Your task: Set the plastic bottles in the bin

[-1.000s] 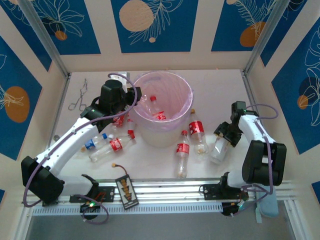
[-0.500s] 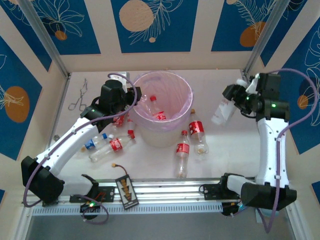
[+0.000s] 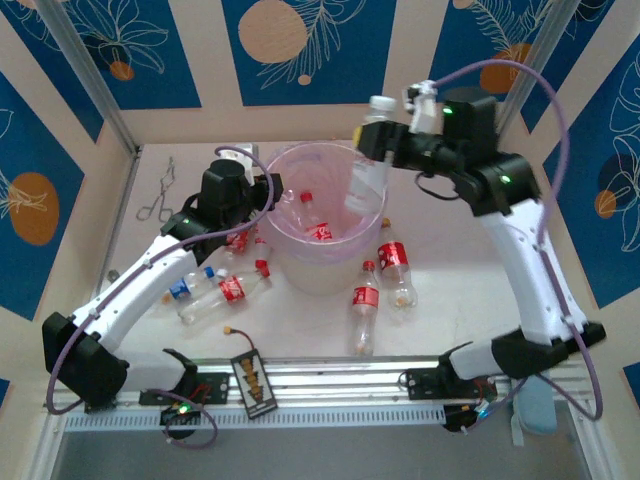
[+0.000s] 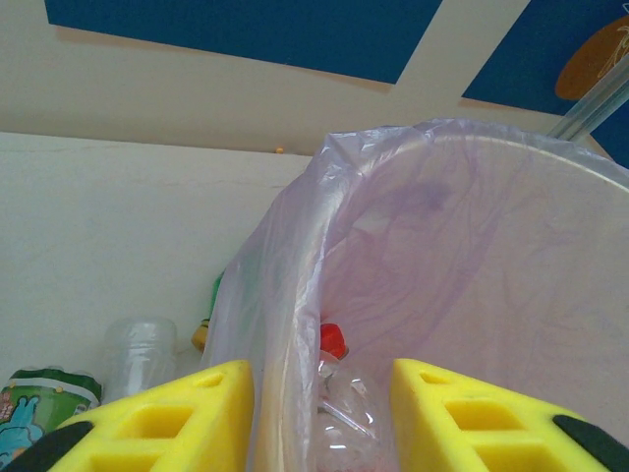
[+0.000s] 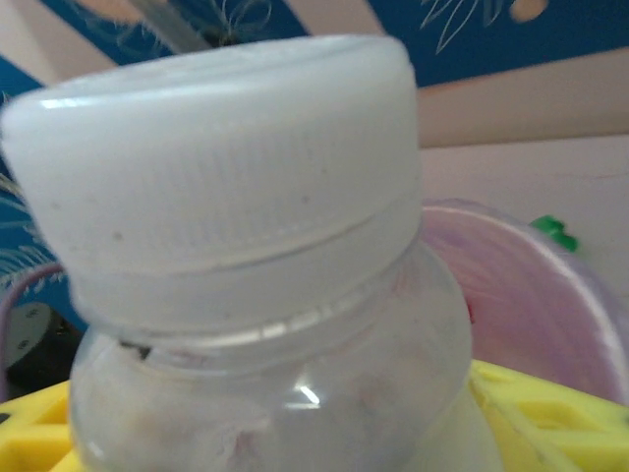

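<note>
The left end effector (image 3: pixel 262 196) is straddling the left rim of the bin (image 3: pixel 322 272); whether it is clamping cannot be told. Loose plastic bottles (image 3: pixel 222 291) are lying on the table (image 3: pixel 450 290) left and right of the bin and inside it. The right end effector (image 3: pixel 388 148) is grasping a white-capped bottle (image 3: pixel 364 180), cap uppermost, above the bin's far-right rim.

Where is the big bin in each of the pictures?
Top view: the bin sits mid-table, between the two arms.
Left wrist: the bin takes the right half, its rim running between the yellow fingers.
Right wrist: its pink edge peeks out at the right, behind the white-capped bottle.
Shared landmark: the blue wall panels along the top.
</note>
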Available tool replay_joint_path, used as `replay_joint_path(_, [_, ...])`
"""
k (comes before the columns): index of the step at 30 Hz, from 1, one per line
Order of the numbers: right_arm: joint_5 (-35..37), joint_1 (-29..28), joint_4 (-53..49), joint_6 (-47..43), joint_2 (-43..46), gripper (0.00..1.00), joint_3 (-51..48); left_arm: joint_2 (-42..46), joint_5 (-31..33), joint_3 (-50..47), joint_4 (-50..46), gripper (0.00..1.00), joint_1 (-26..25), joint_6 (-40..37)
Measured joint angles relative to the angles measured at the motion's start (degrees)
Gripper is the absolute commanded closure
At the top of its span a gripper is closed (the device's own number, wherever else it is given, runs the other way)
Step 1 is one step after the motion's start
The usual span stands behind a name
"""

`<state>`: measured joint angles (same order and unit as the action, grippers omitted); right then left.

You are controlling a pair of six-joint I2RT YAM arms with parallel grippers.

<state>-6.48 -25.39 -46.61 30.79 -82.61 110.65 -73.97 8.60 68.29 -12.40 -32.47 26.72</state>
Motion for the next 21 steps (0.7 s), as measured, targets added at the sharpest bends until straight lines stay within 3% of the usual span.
replay_joint_path(7, [3.8,-7.8,-4.1,-4.4,-13.0,0.36,2.9,0.1,0.0,0.0,0.0,0.58,0.0,0.0])
replay_joint_path(21, [17.4,-12.4,-8.5,-11.0,-20.8,0.35,-3.5,0.1,0.0,-0.1,0.0,0.58,0.0,0.0])
